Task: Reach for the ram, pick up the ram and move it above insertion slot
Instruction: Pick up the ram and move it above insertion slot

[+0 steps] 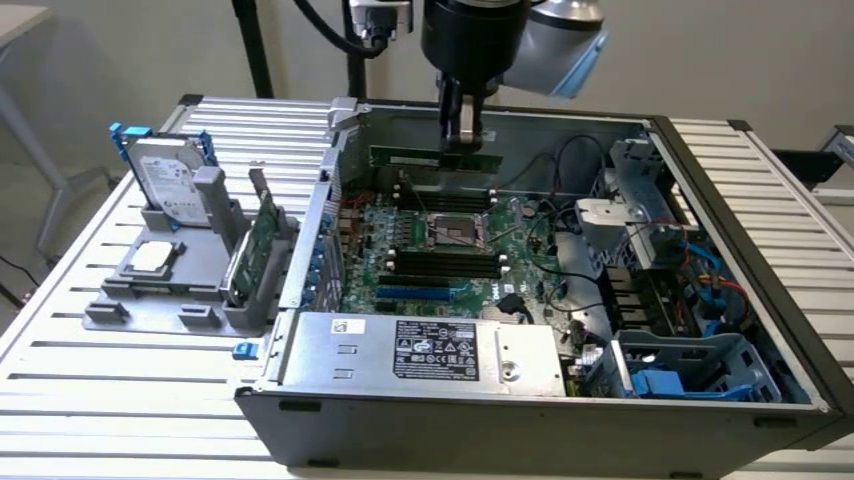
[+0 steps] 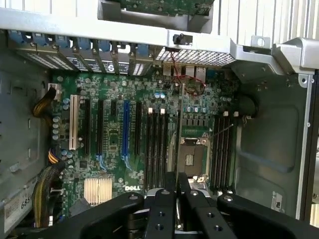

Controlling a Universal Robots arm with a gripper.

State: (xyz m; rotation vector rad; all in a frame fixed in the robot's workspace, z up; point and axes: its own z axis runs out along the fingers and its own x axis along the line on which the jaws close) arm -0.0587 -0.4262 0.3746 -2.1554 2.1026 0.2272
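My gripper [image 1: 462, 140] hangs inside the open computer case [image 1: 747, 300], near its back wall, shut on the ram [image 1: 407, 157]. The ram is a thin green stick held level, lengthwise along the back wall, above the motherboard [image 1: 521, 270]. In the wrist view the black fingers [image 2: 162, 209] pinch the ram [image 2: 177, 142], seen edge-on as a thin dark line. It runs parallel to the long black insertion slots [image 2: 154, 149], between that group and a second group [image 2: 222, 149], beside the square processor socket [image 2: 192, 159]. The slots [image 1: 447, 262] lie on both sides of the socket [image 1: 457, 228].
A silver hard drive [image 1: 174, 185] and a green expansion card [image 1: 260, 250] stand in a grey holder outside the case on the exterior view's left. The power supply [image 1: 427, 350] fills the case front. Cables and a drive cage [image 1: 667, 280] crowd the exterior view's right.
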